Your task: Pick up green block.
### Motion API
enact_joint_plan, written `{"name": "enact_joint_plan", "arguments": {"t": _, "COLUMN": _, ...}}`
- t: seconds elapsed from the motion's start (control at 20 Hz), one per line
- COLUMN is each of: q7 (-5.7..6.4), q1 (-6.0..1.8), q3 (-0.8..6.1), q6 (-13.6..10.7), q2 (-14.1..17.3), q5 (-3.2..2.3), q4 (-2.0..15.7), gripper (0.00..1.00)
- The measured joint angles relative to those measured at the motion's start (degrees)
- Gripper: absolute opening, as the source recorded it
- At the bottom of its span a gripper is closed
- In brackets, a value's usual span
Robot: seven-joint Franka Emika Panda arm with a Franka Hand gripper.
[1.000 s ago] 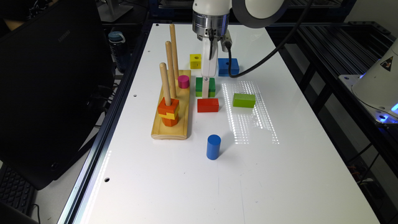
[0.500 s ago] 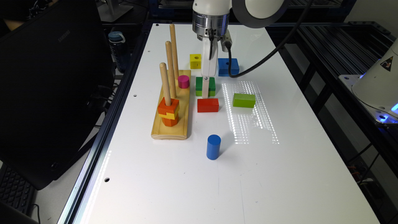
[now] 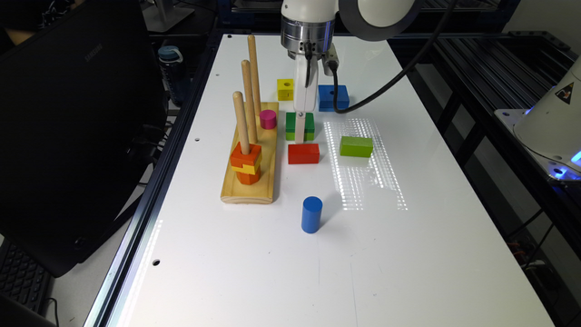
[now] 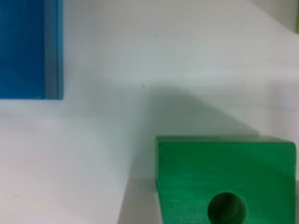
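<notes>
You have the white gripper [image 3: 300, 129] straight down over the square two-tone green wooden block with a round hole [image 3: 300, 126], mid-tabletop just beyond the red rectangular block [image 3: 303, 153]; whether its fingers are clenched, I cannot tell.

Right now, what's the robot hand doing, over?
Hand down at green block, grip unclear. Block on the table, not lifted. Red block close beside it.
</notes>
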Motion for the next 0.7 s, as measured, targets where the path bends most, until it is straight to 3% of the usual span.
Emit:
{"name": "enact_joint_plan", "arguments": {"t": 0.05, "q7": 0.0, "q1": 0.0, "q3": 0.0, "q6": 0.0, "q2": 0.0, "q5": 0.0, "q4": 0.0, "gripper": 1.0}}
{"name": "enact_joint_plan", "arguments": {"t": 0.1, "q7": 0.0, "q1": 0.0, "q3": 0.0, "q6": 0.0, "q2": 0.0, "q5": 0.0, "q4": 0.0, "gripper": 0.0}}
{"name": "enact_joint_plan", "arguments": {"t": 0.7, "q7": 0.0, "q1": -0.07, "q3": 0.06, "q6": 0.0, "q2": 0.0, "q5": 0.0, "q4": 0.0, "gripper": 0.0}}
